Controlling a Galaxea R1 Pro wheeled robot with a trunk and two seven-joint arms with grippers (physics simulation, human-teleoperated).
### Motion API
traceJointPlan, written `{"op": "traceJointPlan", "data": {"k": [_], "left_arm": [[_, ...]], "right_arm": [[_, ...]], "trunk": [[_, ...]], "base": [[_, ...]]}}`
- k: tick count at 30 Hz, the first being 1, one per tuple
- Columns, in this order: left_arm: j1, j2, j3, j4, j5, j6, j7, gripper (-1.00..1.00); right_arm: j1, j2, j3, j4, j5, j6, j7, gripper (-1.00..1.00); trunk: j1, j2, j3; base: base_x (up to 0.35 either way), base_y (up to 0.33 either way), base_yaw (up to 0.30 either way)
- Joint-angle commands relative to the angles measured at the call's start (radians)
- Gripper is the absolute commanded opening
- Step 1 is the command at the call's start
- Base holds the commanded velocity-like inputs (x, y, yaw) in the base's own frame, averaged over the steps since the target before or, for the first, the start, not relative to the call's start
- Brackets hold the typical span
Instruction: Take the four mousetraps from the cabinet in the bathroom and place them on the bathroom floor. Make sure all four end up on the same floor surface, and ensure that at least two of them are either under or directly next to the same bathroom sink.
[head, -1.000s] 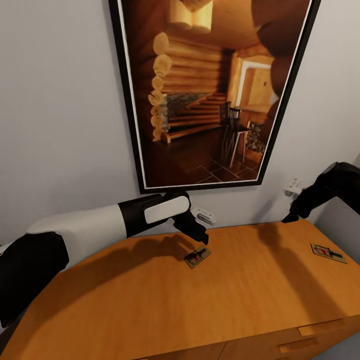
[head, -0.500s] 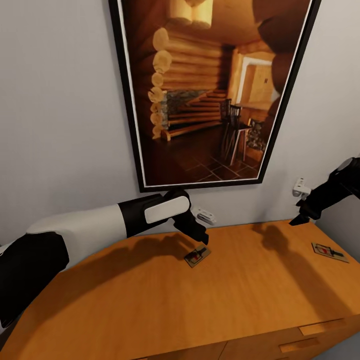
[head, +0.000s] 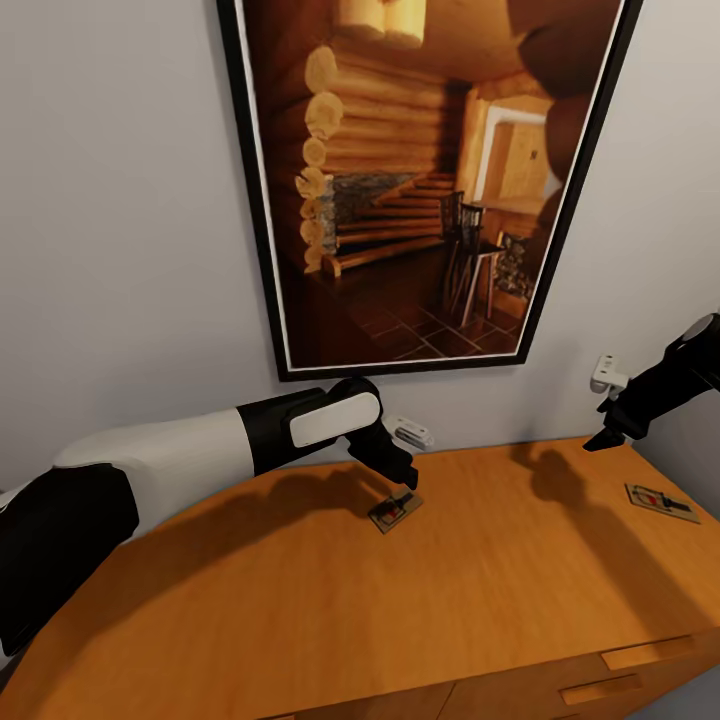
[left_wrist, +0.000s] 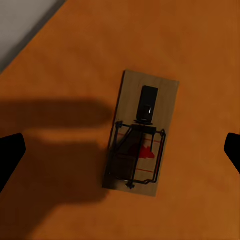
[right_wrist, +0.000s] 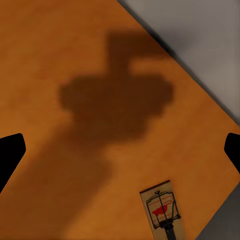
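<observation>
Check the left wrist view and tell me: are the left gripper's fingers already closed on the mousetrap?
No: the left gripper is open, its fingertips far apart on either side of the mousetrap, which lies flat on the cabinet.

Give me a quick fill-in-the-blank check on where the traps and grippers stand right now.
1. Both mousetraps in the head view lie on the cabinet ____.
2. The left gripper hovers above the middle mousetrap with its jaws ____.
3. The mousetrap near the right edge lies below the ____ gripper.

Missing words: top; open; right
</observation>
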Motion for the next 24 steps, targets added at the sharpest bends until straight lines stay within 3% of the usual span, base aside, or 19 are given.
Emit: {"op": "traceJointPlan", "data": {"k": [1, 24], "left_arm": [[-0.002, 0.000, -0.003, -0.001, 0.011, -0.001, 0.009, 1.00], [-0.002, -0.003, -0.008, -0.002, 0.011, -0.001, 0.009, 1.00]], "right_arm": [[-0.002, -0.001, 0.003, -0.001, 0.005, 0.009, 0.006, 1.00], [-0.002, 0.000, 0.002, -0.003, 0.006, 0.009, 0.006, 1.00]], "trunk": [[0.004, -0.008, -0.004], [0.092, -0.169, -0.076]], "base": [[0.000, 0.000, 0.000], [0.000, 0.000, 0.000]]}}
